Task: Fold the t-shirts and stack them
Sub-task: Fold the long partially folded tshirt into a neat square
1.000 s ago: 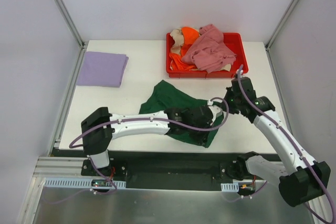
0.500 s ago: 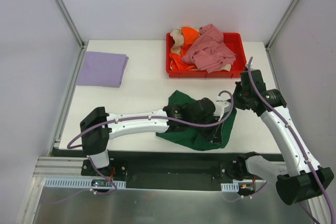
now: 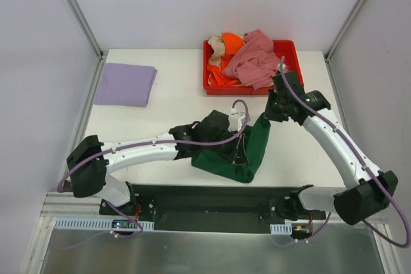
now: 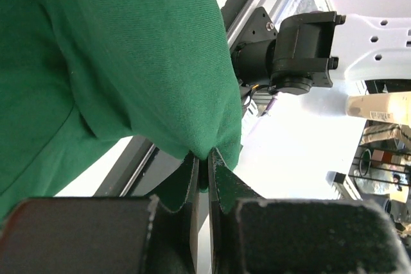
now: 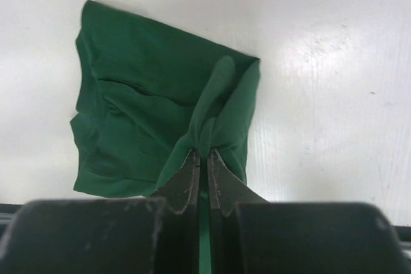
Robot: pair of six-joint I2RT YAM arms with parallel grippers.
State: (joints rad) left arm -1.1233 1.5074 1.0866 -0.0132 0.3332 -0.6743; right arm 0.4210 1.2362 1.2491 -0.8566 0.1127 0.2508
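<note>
The dark green t-shirt (image 3: 247,152) hangs bunched over the table's near middle, held up by both grippers. My left gripper (image 3: 239,134) is shut on a fold of it; the left wrist view shows the cloth (image 4: 128,62) pinched at the tips (image 4: 204,157). My right gripper (image 3: 268,112) is shut on another edge, with the cloth (image 5: 148,107) drooping from the tips (image 5: 204,152) to the table. A folded lavender t-shirt (image 3: 125,84) lies at the far left. Pink (image 3: 257,62), orange (image 3: 230,43) and beige (image 3: 217,47) t-shirts lie heaped in the tray.
The red plastic tray (image 3: 292,49) stands at the far right of the white table (image 3: 173,104). Metal frame posts rise at the back corners. The table's near edge (image 3: 192,187) runs just below the green shirt.
Both grippers have lifted the green shirt and swung it left and back; the right gripper rose toward the tray, and the left arm pulled back to the left.
</note>
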